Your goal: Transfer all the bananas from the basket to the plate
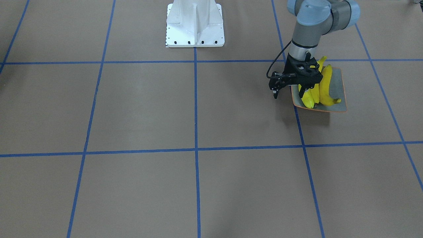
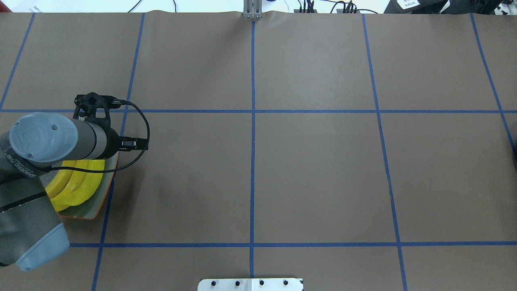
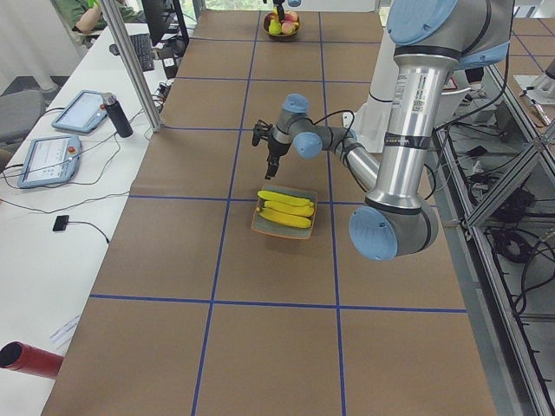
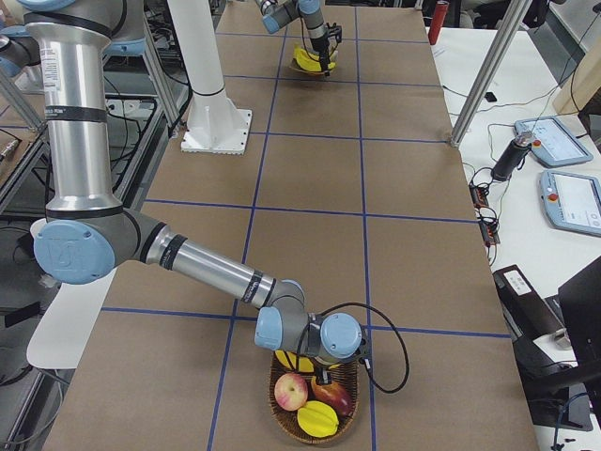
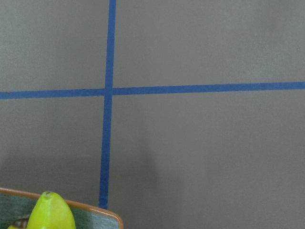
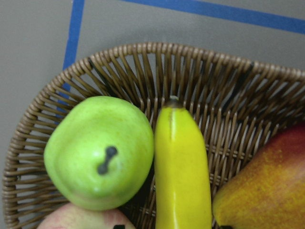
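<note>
— Any writing to read?
— Only a printed strip on each arm (image 2: 40,139), and it is too small to make out.
— The left arm's pose?
— The wrist is bent down over the plate (image 1: 337,86) at the counter's (image 1: 198,115) left end. The left jaws look spread and empty, just above three bananas (image 2: 74,184) lying there.
— Anything else?
— A fourth banana (image 6: 181,176) lies in the basket (image 6: 190,67) at the right end, beside a green fruit (image 6: 97,152), under the right arm (image 4: 207,268). The right jaws are partly open and empty.

a robotics lab; a long table (image 2: 315,161) papered in brown and marked into squares with blue tape (image 2: 253,161); grey industrial arms (image 3: 408,130) on a white bolted pedestal (image 1: 195,23); teach pendants (image 3: 50,160) on a white side bench (image 3: 35,251); aluminium frame posts (image 3: 130,65); cables (image 2: 307,5) at the table's edge
</note>
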`<state>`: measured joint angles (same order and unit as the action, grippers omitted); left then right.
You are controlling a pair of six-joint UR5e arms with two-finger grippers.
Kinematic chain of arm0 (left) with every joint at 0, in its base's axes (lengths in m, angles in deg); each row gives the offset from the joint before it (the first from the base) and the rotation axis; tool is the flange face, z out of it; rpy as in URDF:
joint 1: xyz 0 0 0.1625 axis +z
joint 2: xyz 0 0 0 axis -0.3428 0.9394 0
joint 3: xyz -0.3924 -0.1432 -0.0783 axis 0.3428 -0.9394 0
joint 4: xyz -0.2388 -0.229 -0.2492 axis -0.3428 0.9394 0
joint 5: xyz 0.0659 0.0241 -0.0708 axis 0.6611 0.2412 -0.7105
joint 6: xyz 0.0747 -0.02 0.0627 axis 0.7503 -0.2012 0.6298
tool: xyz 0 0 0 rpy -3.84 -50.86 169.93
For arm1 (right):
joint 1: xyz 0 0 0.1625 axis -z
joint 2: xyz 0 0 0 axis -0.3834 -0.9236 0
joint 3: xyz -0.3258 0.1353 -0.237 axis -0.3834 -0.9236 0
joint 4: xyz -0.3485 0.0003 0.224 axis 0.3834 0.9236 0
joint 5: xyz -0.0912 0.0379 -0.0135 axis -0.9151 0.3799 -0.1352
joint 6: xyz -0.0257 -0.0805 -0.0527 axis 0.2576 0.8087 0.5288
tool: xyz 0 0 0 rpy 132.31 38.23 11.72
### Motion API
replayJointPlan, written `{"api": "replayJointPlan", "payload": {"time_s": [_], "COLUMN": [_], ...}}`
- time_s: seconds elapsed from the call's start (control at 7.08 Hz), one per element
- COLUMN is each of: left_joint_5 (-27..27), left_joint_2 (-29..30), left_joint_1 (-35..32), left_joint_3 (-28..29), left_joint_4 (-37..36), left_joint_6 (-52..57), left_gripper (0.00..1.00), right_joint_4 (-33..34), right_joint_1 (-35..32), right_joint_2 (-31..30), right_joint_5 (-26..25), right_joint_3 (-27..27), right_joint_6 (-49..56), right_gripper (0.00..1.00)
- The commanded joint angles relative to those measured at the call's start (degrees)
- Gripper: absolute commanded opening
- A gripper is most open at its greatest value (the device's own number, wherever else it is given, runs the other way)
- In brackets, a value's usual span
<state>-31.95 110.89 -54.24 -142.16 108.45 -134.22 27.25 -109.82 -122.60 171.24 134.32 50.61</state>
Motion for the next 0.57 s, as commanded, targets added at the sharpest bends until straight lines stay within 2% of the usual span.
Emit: {"api": "replayJointPlan", "payload": {"time_s": [0.0,0.42], "left_joint_5": [0.0,0.0], "left_joint_2": [0.0,0.0], "left_joint_1": [0.0,0.0], "left_joint_3": [0.2,0.3], "left_joint_4": [0.0,0.0], "left_joint_6": [0.0,-0.1], "left_gripper": [1.0,1.0], "right_joint_4": [0.4,0.8], "right_joint_1": [0.4,0.5], "right_joint_2": [0.3,0.3], "right_joint_5": [0.0,0.0], "right_joint_3": [0.2,0.4], "right_joint_6": [-0.1,-0.1], "right_gripper": [0.74,0.73]}}
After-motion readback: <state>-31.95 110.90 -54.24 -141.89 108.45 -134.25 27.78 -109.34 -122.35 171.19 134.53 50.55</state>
